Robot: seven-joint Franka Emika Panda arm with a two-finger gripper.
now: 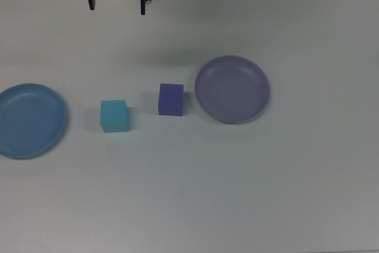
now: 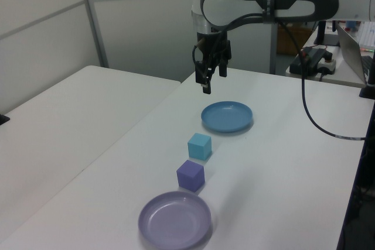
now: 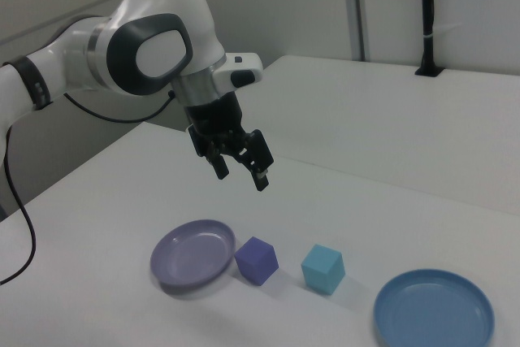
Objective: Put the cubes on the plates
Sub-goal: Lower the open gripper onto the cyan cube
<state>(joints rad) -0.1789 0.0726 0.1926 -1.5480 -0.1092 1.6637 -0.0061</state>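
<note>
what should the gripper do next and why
Probably move over the purple cube and descend with fingers open. The gripper hangs empty above the table, and both cubes, purple and cyan cube, sit off the plates, purple beside the lavender plate.

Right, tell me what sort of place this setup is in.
Most likely a robotics lab or test room. A Franka Panda arm hangs over a plain white table laid out with only a cyan cube, a purple cube and two plates, and the left view's background shows cables and electronics on a workbench.
</note>
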